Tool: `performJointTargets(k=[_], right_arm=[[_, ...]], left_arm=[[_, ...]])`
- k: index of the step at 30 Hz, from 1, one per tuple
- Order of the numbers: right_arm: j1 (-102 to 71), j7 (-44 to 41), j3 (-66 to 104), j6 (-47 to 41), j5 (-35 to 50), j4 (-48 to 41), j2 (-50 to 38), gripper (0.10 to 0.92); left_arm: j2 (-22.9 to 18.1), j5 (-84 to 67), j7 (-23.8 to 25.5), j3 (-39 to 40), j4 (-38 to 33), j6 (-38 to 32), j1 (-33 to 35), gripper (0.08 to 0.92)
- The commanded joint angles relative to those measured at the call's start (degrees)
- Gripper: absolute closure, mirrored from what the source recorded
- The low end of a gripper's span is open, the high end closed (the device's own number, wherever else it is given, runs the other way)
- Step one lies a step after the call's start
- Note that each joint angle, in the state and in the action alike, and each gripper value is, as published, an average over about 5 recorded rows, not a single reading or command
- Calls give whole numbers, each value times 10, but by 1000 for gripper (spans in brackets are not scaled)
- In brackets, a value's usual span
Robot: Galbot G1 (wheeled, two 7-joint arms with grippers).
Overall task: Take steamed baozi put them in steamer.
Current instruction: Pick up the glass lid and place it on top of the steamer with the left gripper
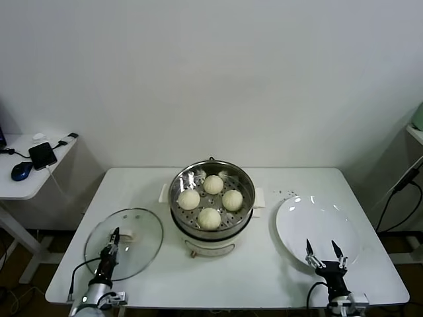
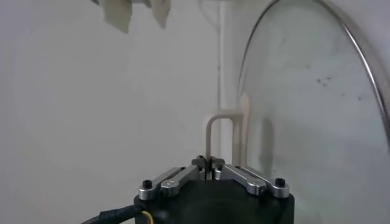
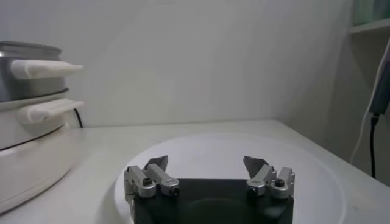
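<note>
Since all four steamed baozi [image 1: 211, 200] sit inside the steamer [image 1: 211, 198], I judge the loading done. My right gripper [image 1: 323, 252] hangs spread wide over the bare plate [image 1: 318, 229]; my left gripper [image 1: 114, 239], fingers together, holds the lid [image 1: 124, 243] by its handle.

Inventory from my head camera: four steamed baozi [image 1: 210, 200], all seated on the perforated tray of one steamer [image 1: 177, 202] at the tabletop centre. One glass lid [image 1: 142, 238] near the front-left corner. One white plate [image 1: 317, 228] toward the right edge. My grippers number two: left gripper [image 1: 114, 240] at the front-left edge, right gripper [image 1: 325, 253] at the front-right edge (one per arm). Tables: two, counting the main table [image 1: 264, 277] and one side table [image 1: 26, 185] beyond its left edge.
</note>
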Motion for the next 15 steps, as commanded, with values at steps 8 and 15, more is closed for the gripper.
performJointTargets(k=[8, 15], right_arm=[[-4, 4, 5, -6, -8, 18, -8, 203], [-1, 18, 6, -10, -35, 28, -5, 203]], left_arm=[[17, -122, 110, -32, -213, 44, 37, 868], [44, -136, 217, -42, -342, 160, 36, 868]])
